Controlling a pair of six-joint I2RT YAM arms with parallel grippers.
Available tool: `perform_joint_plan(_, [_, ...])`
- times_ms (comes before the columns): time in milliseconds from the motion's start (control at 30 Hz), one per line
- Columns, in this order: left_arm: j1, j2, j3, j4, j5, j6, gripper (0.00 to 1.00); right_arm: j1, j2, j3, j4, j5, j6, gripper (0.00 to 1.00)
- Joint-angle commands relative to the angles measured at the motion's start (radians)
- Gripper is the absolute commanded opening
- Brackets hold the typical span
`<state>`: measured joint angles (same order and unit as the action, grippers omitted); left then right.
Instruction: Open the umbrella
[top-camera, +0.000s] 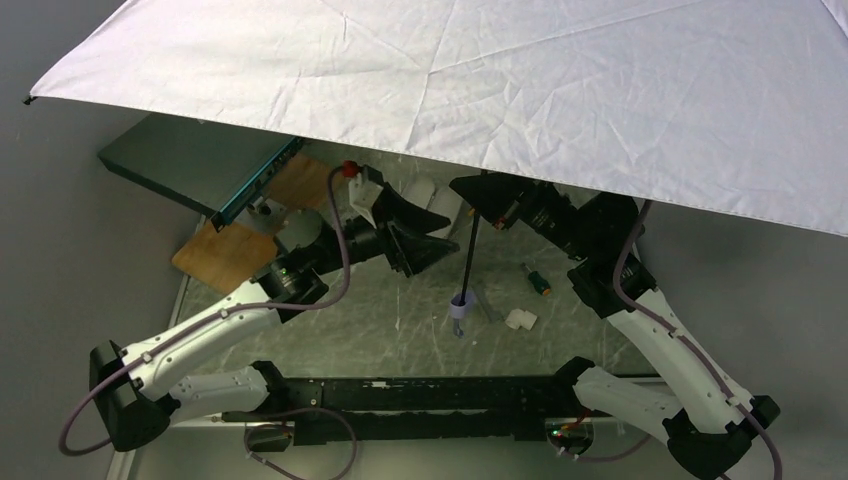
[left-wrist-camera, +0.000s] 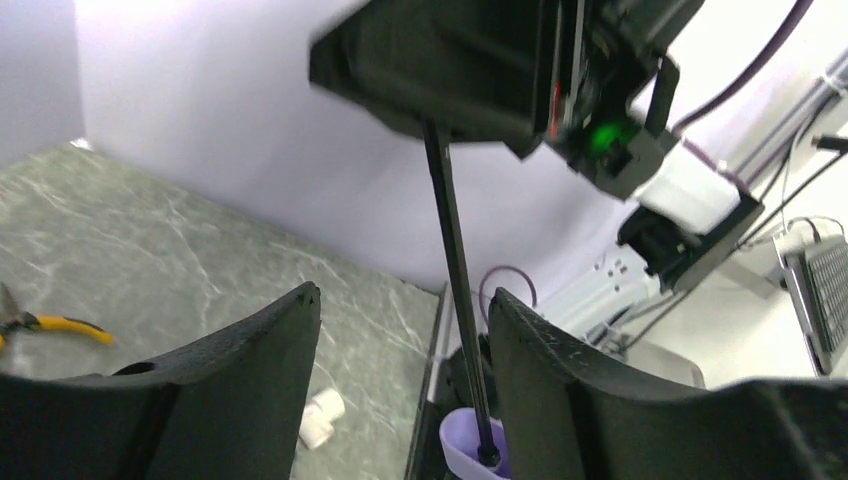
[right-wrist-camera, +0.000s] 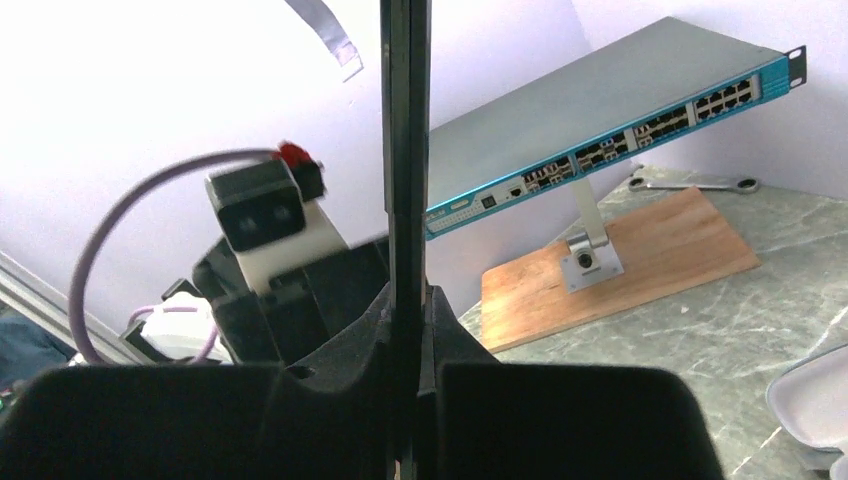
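Observation:
The umbrella's pale canopy (top-camera: 520, 80) is spread wide across the top of the overhead view. Its thin black shaft (top-camera: 471, 250) hangs down to a lavender handle (top-camera: 459, 310) just above the table. My right gripper (top-camera: 482, 197) is shut on the shaft right under the canopy, and the right wrist view shows the shaft (right-wrist-camera: 405, 150) pinched between its jaws (right-wrist-camera: 407, 300). My left gripper (top-camera: 440, 238) stands open beside the shaft. In the left wrist view the shaft (left-wrist-camera: 455, 270) runs between the spread fingers (left-wrist-camera: 403, 293), close to the right one, with the handle (left-wrist-camera: 470, 450) below.
A network switch (top-camera: 200, 165) on a stand and a wooden board (top-camera: 225, 255) sit at the back left. A small green-and-orange tool (top-camera: 537, 280) and a white fitting (top-camera: 520, 320) lie on the marble table right of the handle. Yellow-handled pliers (left-wrist-camera: 50, 325) lie further off.

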<state>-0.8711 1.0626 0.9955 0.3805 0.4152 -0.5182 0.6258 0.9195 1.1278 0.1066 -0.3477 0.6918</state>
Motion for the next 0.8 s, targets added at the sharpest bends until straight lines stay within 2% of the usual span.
perform_joint_plan(0, [-0.047, 0.040, -0.055, 0.108, 0.088, -0.040, 0.64, -0.001, -0.005, 0.052, 0.110, 0.017, -0.027, 0.00])
perform_joint_plan(100, [-0.090, 0.098, -0.054, 0.173, 0.128, -0.066, 0.63, -0.001, -0.003, 0.037, 0.124, 0.013, -0.018, 0.00])
perform_joint_plan(133, [-0.100, 0.127, -0.052, 0.208, 0.151, -0.077, 0.60, -0.002, -0.003, 0.031, 0.132, 0.009, -0.013, 0.00])
perform_joint_plan(200, [-0.108, 0.157, -0.058, 0.271, 0.196, -0.106, 0.41, -0.002, -0.003, 0.026, 0.138, -0.017, -0.008, 0.00])
perform_joint_plan(233, [-0.110, 0.161, -0.071, 0.301, 0.203, -0.117, 0.27, -0.003, -0.010, 0.020, 0.137, -0.014, -0.013, 0.00])
perform_joint_plan(367, [-0.113, 0.163, -0.115, 0.343, 0.193, -0.148, 0.00, -0.002, -0.056, -0.070, 0.206, -0.019, 0.014, 0.00])
perform_joint_plan(500, [-0.138, 0.151, -0.160, 0.289, 0.177, -0.126, 0.00, -0.001, -0.096, -0.138, 0.190, -0.034, -0.002, 0.00])
perform_joint_plan(633, [-0.169, 0.123, -0.209, 0.168, 0.055, -0.044, 0.00, -0.002, -0.117, -0.171, 0.178, -0.058, -0.025, 0.00])
perform_joint_plan(767, [-0.173, 0.143, -0.236, 0.147, -0.016, -0.014, 0.00, -0.002, -0.124, -0.187, 0.206, -0.146, -0.016, 0.00])
